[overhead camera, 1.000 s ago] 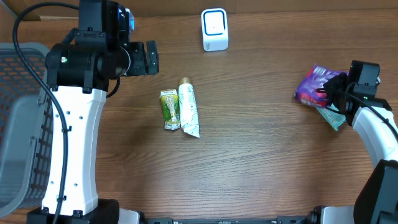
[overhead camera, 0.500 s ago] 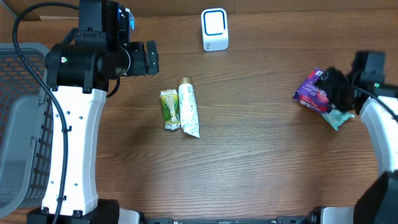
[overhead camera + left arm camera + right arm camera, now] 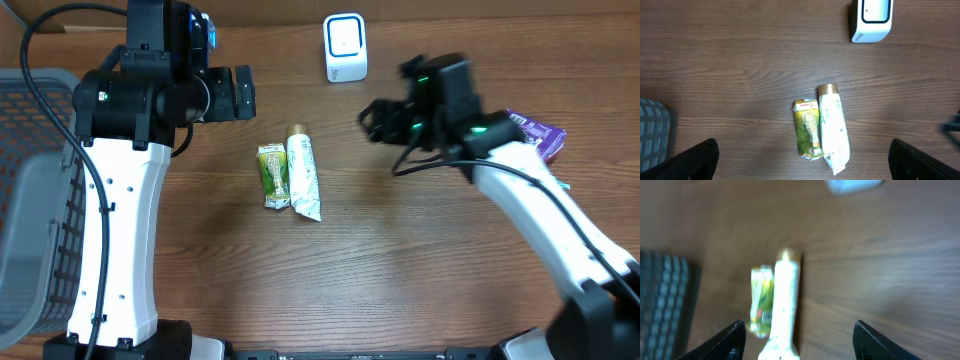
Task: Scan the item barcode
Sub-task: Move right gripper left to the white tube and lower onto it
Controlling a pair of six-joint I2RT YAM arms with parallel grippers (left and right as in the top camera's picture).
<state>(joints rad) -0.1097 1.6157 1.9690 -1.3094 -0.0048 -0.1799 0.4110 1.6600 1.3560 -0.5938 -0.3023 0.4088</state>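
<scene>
Hanging over the table [image 3: 420,260] on its L side, the L gripper [image 3: 241,93] has its jaws spread wide w/ nothing btwn them. In the L wrist view its two dark fingers [image 3: 695,160] sit at the bottom corners, far apart, w/ bare wood and the items showing in the gap.

R gripper [image 3: 372,120] is out over the table's middle, near the scanner [image 3: 345,47] and to the R of the items. It's blurred in the overhead view. The R wrist view is soft too, but its fingers [image 3: 730,340] are clearly parted and empty, w/ the tube and packet visible on the wood beyond them.

Items: the white tube [image 3: 304,178] lies flat approx mid-table, gold cap pointing toward the scanner, crimped end toward the robot. The green packet [image 3: 273,176] lies lengthwise along the tube's L side, touching it, a bit shorter than the tube. Neither gripper touches either one. Can't make out a barcode on them.

The scanner, a small white unit w/ a blue-edged face, stands at the far edge, well apart from the tube's cap. A purple pouch [image 3: 538,131] lies at the far R, partly hidden behind the R arm. A grey mesh basket [image 3: 30,120] sits at the table's L edge.
</scene>
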